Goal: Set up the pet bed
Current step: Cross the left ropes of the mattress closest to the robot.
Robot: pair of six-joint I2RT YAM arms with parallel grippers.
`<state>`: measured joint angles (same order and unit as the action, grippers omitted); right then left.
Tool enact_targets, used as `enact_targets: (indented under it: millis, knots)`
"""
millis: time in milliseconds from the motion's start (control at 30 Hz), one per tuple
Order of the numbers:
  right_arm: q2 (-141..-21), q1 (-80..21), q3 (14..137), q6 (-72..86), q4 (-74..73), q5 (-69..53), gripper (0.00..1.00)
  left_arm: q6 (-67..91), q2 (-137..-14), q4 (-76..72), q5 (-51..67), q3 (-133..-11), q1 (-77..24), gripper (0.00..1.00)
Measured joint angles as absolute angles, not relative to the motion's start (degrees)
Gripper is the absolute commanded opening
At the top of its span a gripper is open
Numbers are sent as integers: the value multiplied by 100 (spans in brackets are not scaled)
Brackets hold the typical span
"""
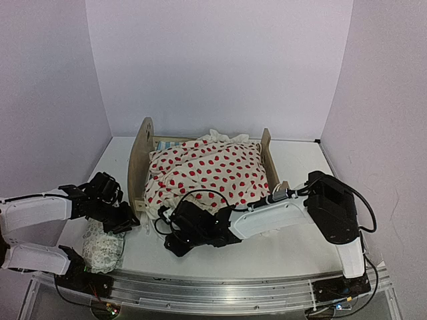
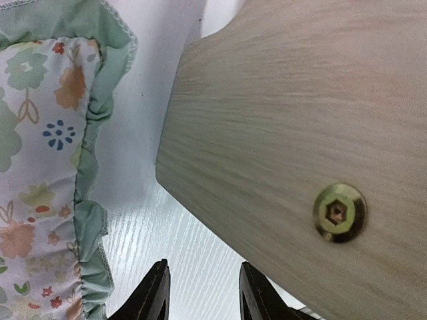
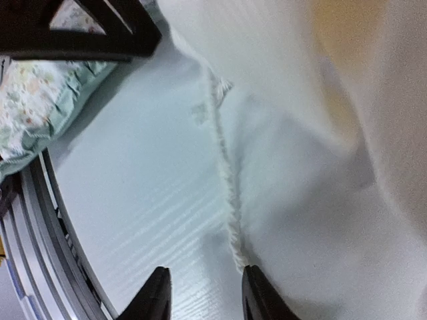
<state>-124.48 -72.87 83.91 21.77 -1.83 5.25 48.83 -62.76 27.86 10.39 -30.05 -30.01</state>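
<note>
The pet bed (image 1: pixel 141 157) stands at mid-table, its plywood headboard (image 2: pixel 300 113) on the left and the lower footboard (image 1: pixel 266 152) on the right. A cream red-dotted blanket (image 1: pixel 208 172) lies bunched over it, and a strip of striped mattress (image 1: pixel 164 144) shows at the back. My left gripper (image 2: pixel 203 267) is open and empty, low beside the headboard's outer face. My right gripper (image 3: pixel 205 270) is open just in front of the bed. A white twisted cord (image 3: pixel 227 193) runs to its right fingertip, with nothing between the fingers.
A pale green-patterned pillow (image 1: pixel 103 247) lies on the table at the near left, next to my left gripper (image 1: pixel 130 223). A brass bolt (image 2: pixel 339 213) sits in the headboard. The metal rail (image 1: pixel 220 287) runs along the near edge. White walls enclose the table.
</note>
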Motion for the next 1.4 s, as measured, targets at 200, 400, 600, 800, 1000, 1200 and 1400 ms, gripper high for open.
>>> enact_targets:
  millis: [200,400,600,800,1000,1200,1400]
  knots:
    - [-12505,-7248,8868,2014,-156,618,49,4857,-6442,2717,880,-3074,-3333,36]
    - [-12221,-7240,8450,2012,-185,633,49,5158,-6743,2558,238,-3074,-3943,35]
    - [-11111,-7238,7580,2019,-452,801,49,5513,-7377,2284,-483,-3074,-4253,32]
    - [-10401,-7234,7290,2001,-479,940,49,5726,-7925,2120,-966,-3285,-4459,29]
    - [-10370,-7234,7207,1997,-544,963,49,5969,-8191,2141,-1175,-3558,-4809,30]
    - [-10372,-7234,7207,1976,-565,953,49,6404,-7737,2450,-1299,-3600,-5070,30]
    - [-10453,-7234,7259,1957,-568,947,48,6411,-7254,2269,-1325,-3507,-5070,28]
